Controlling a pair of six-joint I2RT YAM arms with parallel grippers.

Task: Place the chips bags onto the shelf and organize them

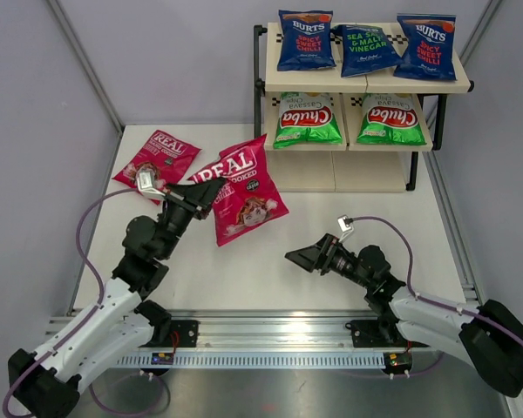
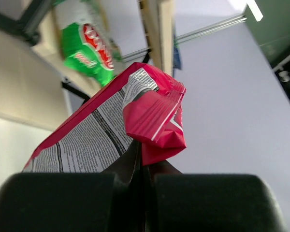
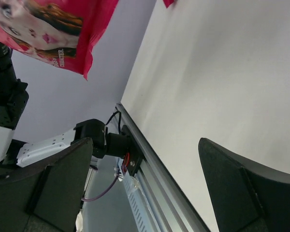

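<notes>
pink-red REAL bags (image 1: 244,196), green-white Chuba bags (image 1: 307,120), dark blue BURTS bags (image 1: 304,41)

bright even light, soft shadows

Chips bags (image 1: 307,122) glossy plastic — shelf (image 1: 366,84) matt wood, black metal.

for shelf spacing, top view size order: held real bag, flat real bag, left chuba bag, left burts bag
1. held REAL bag, though it is nearer the camera
2. flat REAL bag
3. left Chuba bag and left BURTS bag look alike
</notes>
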